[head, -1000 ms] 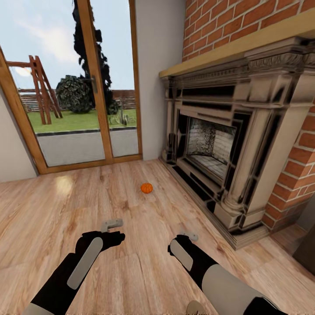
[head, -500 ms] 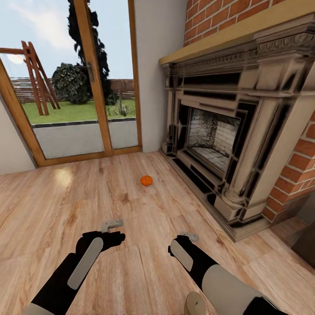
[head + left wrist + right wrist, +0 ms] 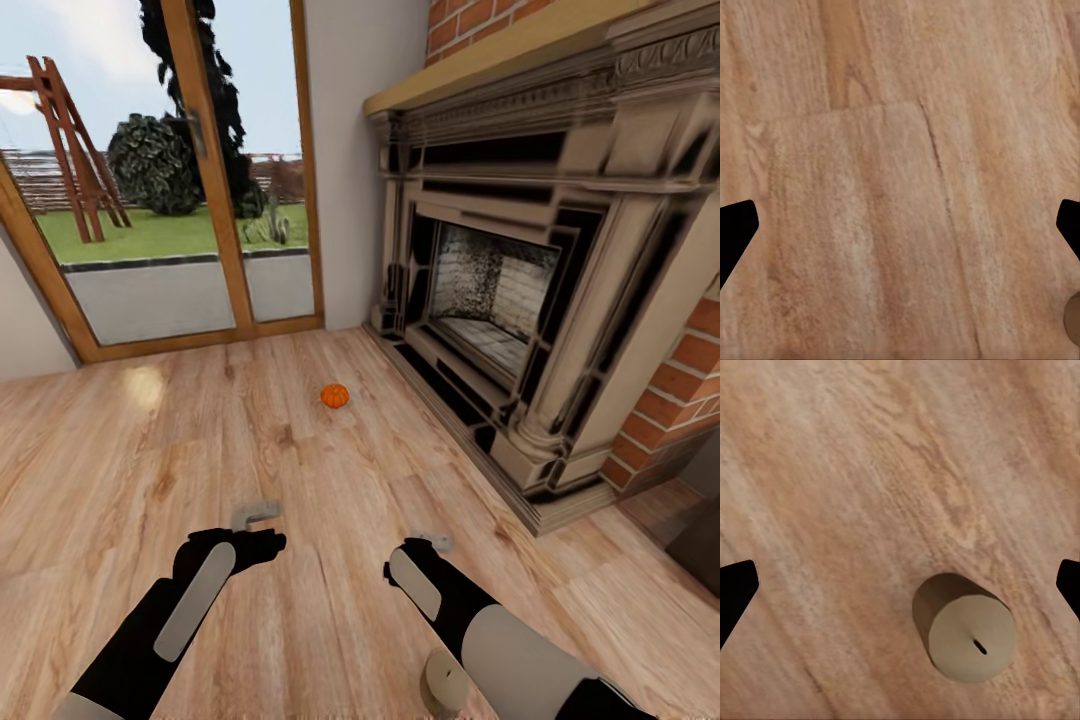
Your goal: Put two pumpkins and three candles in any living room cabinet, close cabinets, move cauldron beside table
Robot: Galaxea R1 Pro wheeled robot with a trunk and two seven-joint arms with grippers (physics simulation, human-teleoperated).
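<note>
A small orange pumpkin (image 3: 334,396) sits on the wooden floor in front of the fireplace, well ahead of both arms. A beige candle (image 3: 964,634) stands upright on the floor under my right gripper (image 3: 900,585), whose dark fingertips (image 3: 735,592) are spread wide with nothing between them. In the head view the candle (image 3: 443,685) is beside my right forearm, behind the right gripper (image 3: 432,541). My left gripper (image 3: 255,515) hangs open over bare floorboards, and its fingertips (image 3: 735,236) stand far apart in the left wrist view.
A large stone fireplace (image 3: 520,300) with a brick surround runs along the right. Glass doors (image 3: 170,200) with wooden frames close off the far wall. A dark brown furniture corner (image 3: 700,545) pokes in at the right edge.
The whole view has shifted as the camera moved forward: pumpkin and fireplace sit higher in the picture, and the candle has come further into view by my right forearm. Both grippers keep their pose.
</note>
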